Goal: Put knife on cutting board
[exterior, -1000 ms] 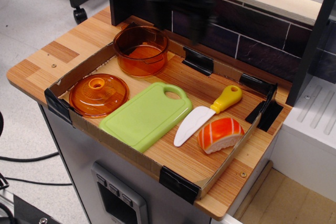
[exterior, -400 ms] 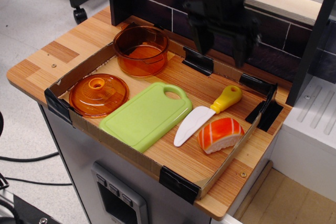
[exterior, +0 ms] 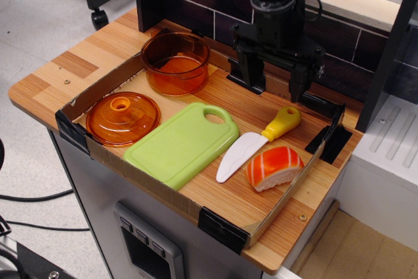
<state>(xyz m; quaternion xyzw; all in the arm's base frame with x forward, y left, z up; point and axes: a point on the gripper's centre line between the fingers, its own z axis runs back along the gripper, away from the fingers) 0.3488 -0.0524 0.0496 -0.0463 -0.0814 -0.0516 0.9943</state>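
Note:
The knife [exterior: 256, 141] lies flat on the wooden tray floor, white curved blade toward the front, yellow handle toward the back right. The light-green cutting board [exterior: 181, 143] lies just left of it, handle hole at its far end, with nothing on it. My black gripper [exterior: 275, 88] hangs open above the back of the tray, fingers spread wide. It is above and slightly behind the knife's yellow handle, not touching it.
An orange-and-white sushi piece [exterior: 274, 167] sits right of the knife blade. A round orange lid [exterior: 123, 117] lies left of the board. An orange pot [exterior: 175, 62] stands at the back left. A low cardboard wall [exterior: 163, 187] rims the tray. A dark tiled wall [exterior: 339, 63] stands behind.
My gripper came in from the upper back, moved right and down, and now hangs lower over the knife's handle. The knife, board and other objects have not moved.

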